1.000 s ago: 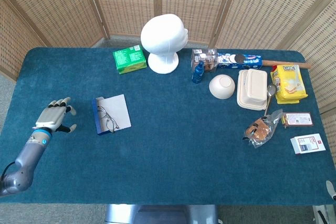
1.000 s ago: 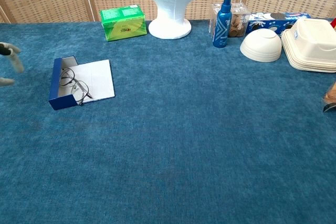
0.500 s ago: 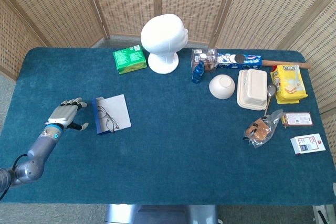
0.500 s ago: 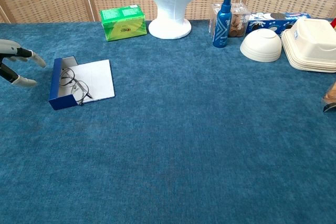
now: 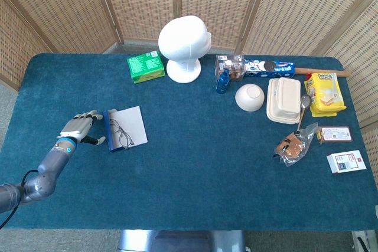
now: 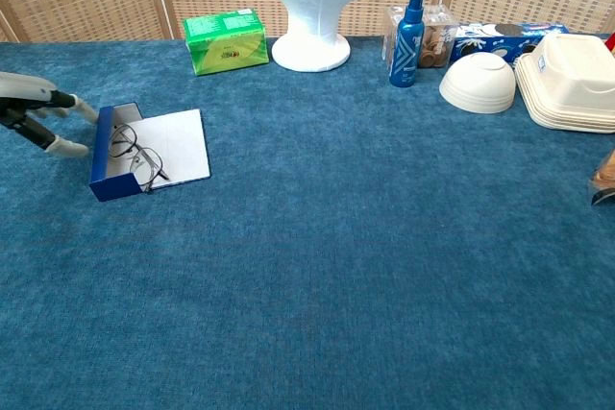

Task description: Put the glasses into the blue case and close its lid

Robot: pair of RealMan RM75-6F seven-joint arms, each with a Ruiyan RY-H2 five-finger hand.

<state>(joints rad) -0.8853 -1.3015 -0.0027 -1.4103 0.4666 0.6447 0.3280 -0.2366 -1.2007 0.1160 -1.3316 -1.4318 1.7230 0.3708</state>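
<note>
— Hovering where?
— Floating just left of the blue case (image 5: 108, 131), left hand (image 5: 80, 128) empty, fingers spread apart.
— And lying where?
— Glasses (image 5: 120, 133) sprawling across the open case and its white lid (image 5: 131, 123). Right hand not showing.

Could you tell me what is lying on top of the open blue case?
The glasses lie across the open blue case and its white lid, partly over the edge; the tray floor beneath them is hidden.
</note>
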